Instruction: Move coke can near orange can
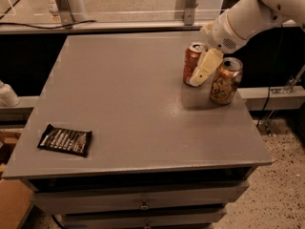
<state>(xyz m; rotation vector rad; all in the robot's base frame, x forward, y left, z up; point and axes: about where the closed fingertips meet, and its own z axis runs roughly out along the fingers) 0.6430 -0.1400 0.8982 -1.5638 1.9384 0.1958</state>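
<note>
The coke can (191,56), reddish-orange with white markings and a silver top, is at the table's back right. My gripper (194,74) is open around it: one cream finger (205,68) lies against the can's right side, and the other is hidden behind the can. The orange can (226,80), gold-tan with dark graphics, stands upright just right of the coke can with a narrow gap between them. My white arm (248,18) reaches in from the upper right.
A black snack packet (65,140) lies flat near the front left corner of the grey table (119,104). The table's right edge is just right of the orange can. A rail (119,25) runs along the back edge. Drawers sit below the front edge.
</note>
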